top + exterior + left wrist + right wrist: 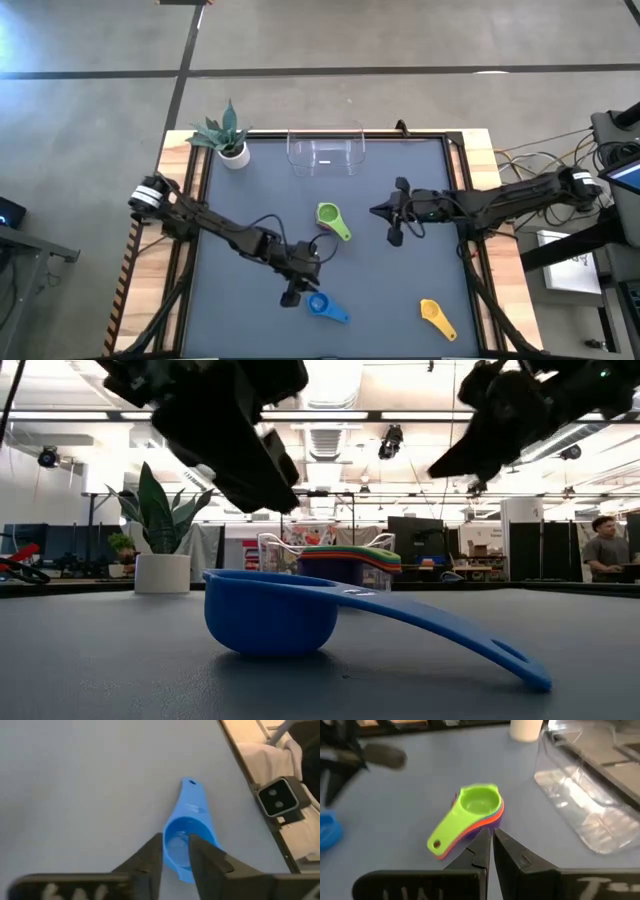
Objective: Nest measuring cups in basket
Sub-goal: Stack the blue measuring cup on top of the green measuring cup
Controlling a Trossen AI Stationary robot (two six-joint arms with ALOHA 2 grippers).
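The blue cup (325,307) (187,837) sits upright on the table's near half, its handle (450,635) sloping down to the mat. My left gripper (292,293) (176,855) hovers just above its bowl, fingers slightly open, not touching. A nested stack topped by the green cup (332,220) (479,802), with orange and purple showing beneath, rests mid-table. The yellow cup (437,317) lies near the right near corner. The clear basket (325,152) (580,795) stands at the far edge. My right gripper (378,211) (492,840) is shut, raised to the right of the stack.
A white pot with a plant (235,155) (163,572) stands at the far left corner beside the basket. The raised table frame (465,190) borders the mat. A camera block (277,795) sits off the table edge near the blue cup.
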